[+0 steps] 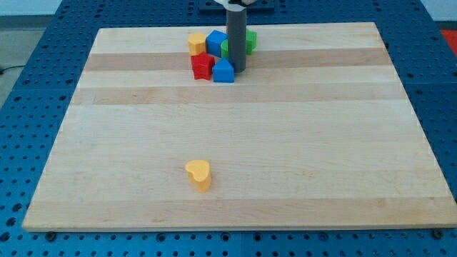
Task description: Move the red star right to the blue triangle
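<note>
Red star at far edge of board, in cluster, touching blue triangle on its left side. Task needs star on triangle's right, so star is on wrong side.

My tip just right of blue triangle, in front of green block. No jaws: bare rod.

Yellow block and blue block crowd behind. Yellow heart alone, near side.

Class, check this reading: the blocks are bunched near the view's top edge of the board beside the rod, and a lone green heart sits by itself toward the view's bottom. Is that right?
Not quite. The lone heart is yellow, not green, as the camera view shows. The rest holds: the red star, blue triangle and the others are bunched near the view's top, with my tip just to the view's right of the blue triangle.
</note>
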Controlling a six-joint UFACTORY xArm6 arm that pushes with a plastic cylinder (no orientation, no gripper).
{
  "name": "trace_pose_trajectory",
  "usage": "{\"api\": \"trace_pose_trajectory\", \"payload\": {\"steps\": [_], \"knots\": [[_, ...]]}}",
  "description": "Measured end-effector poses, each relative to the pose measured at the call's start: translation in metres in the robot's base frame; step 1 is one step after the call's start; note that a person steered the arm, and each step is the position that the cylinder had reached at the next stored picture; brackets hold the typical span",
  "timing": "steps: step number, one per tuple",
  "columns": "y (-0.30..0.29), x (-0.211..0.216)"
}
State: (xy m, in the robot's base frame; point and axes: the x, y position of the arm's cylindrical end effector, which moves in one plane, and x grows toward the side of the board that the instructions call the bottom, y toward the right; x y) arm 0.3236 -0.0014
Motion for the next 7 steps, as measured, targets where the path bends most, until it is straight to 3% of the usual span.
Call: {"api": "trace_pose_trajectory", "payload": {"steps": [2, 3, 4, 6, 7], "knots": [[-0.009, 0.087], [-0.056, 0.141], [-0.148, 0.131], [-0.133, 0.019], [-0.129, -0.015]]}}
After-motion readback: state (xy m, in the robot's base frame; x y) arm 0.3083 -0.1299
